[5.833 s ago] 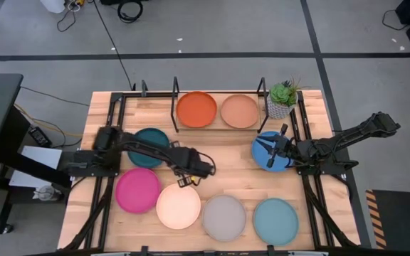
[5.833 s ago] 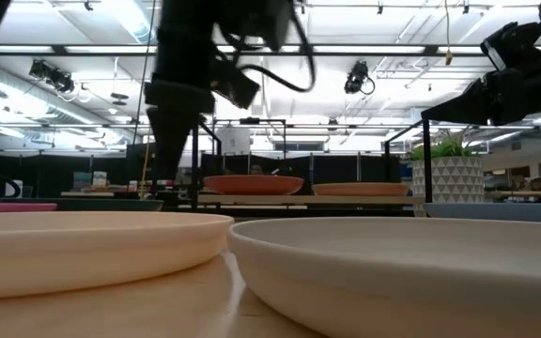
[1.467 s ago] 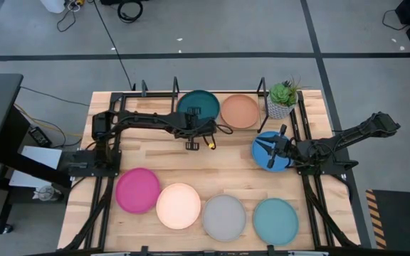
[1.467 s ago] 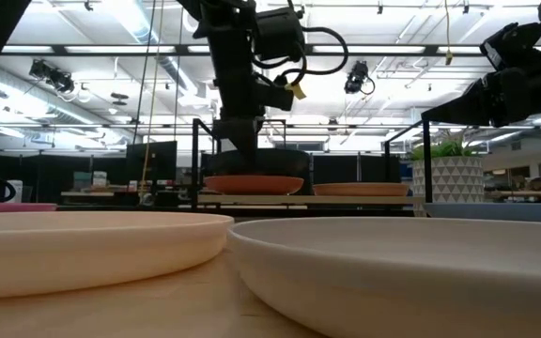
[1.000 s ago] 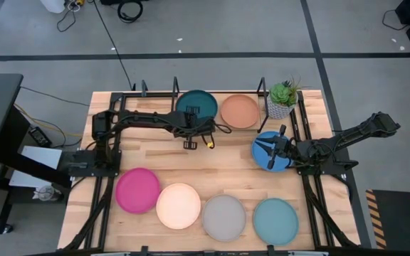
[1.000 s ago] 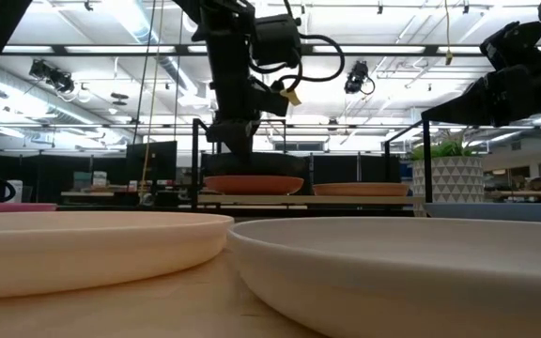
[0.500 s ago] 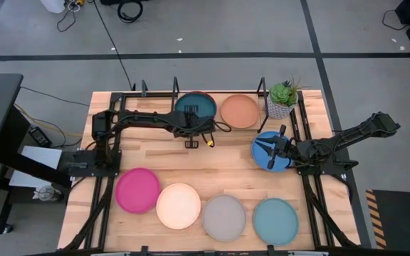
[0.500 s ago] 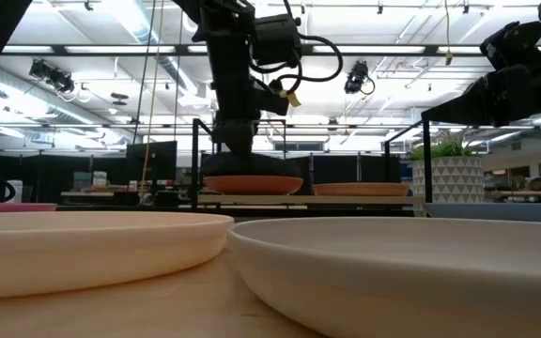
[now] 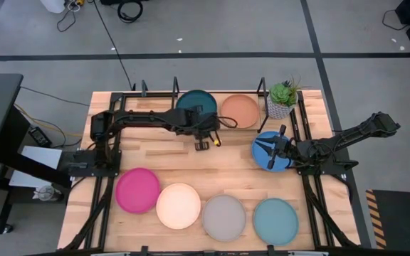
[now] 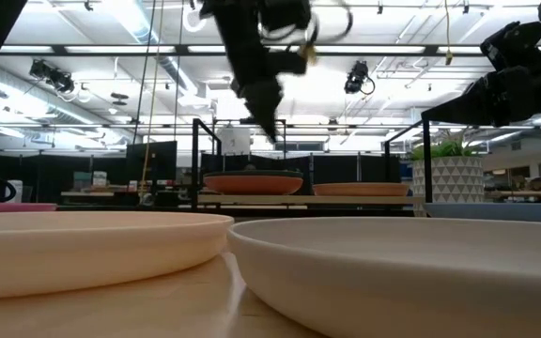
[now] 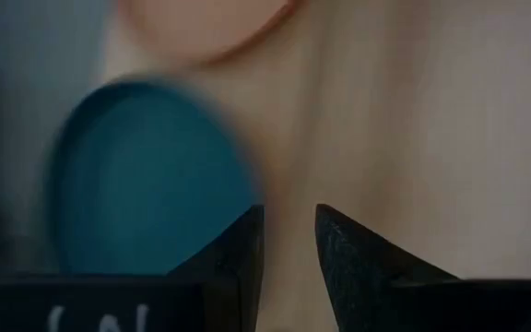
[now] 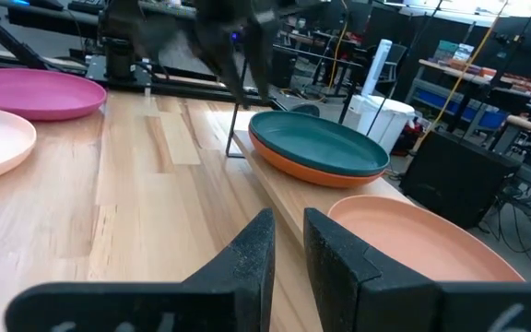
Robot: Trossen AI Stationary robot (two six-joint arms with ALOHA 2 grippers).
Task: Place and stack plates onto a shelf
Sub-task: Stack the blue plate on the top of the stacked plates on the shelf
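The dark teal plate (image 9: pixel 196 104) lies on the orange plate (image 12: pixel 313 174) on the left half of the shelf (image 9: pixel 216 129). The tan plate (image 9: pixel 239 110) sits beside them on the shelf's board. My left gripper (image 9: pixel 206 142) hangs just off the shelf's near edge, raised above the table (image 10: pixel 269 127). A small gap shows between its fingers (image 11: pixel 289 244). My right gripper (image 9: pixel 265 147) waits over the blue plate (image 9: pixel 275 158) with its fingers close together (image 12: pixel 289 244). It does not touch that plate.
Magenta (image 9: pixel 138 190), cream (image 9: pixel 179 205), grey (image 9: pixel 224 217) and light teal (image 9: pixel 275 221) plates lie in a row along the table's near edge. A potted plant (image 9: pixel 283 97) stands at the shelf's right end. Bare wood stretches between the shelf and that row.
My left gripper brought the dark teal plate down onto the orange plate and let it go. It then drew back toward the table's near right, rose and tipped. The dark teal plate now rests flat on the orange one.
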